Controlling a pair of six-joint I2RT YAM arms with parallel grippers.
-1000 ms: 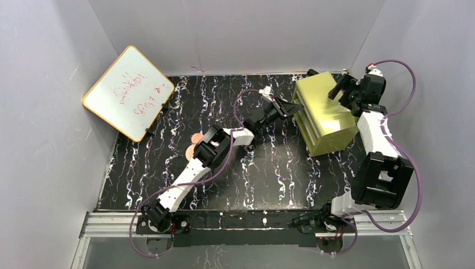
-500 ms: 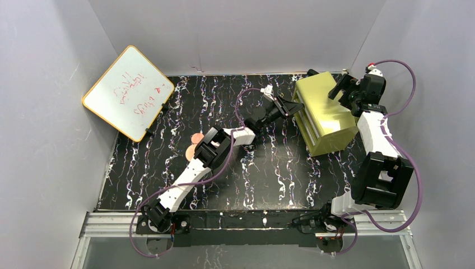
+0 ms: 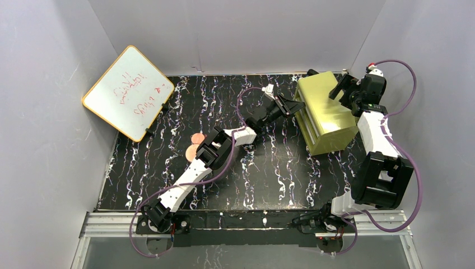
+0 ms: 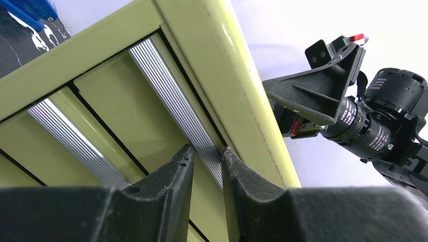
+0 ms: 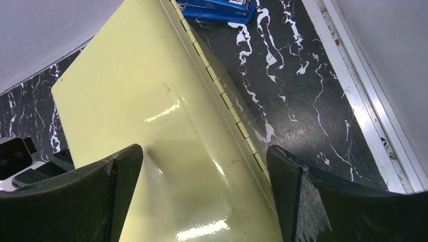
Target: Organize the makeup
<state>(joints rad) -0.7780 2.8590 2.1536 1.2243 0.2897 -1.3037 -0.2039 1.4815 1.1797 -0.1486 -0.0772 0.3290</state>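
The left hand (image 4: 204, 164) pinches the uppermost drawer handle (image 4: 171, 96) of the drawer box (image 3: 325, 115). The right hand (image 5: 204, 161) is spread wide over the box top. Two copper-pink discs (image 3: 197, 138) lie on the worktop (image 3: 269, 168), well behind the left hand. No drawer appears open, and stowing has evidently not begun.

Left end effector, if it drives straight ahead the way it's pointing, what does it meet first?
Probably the silver handle on the box, right at the left end effector's tips; depth unclear.
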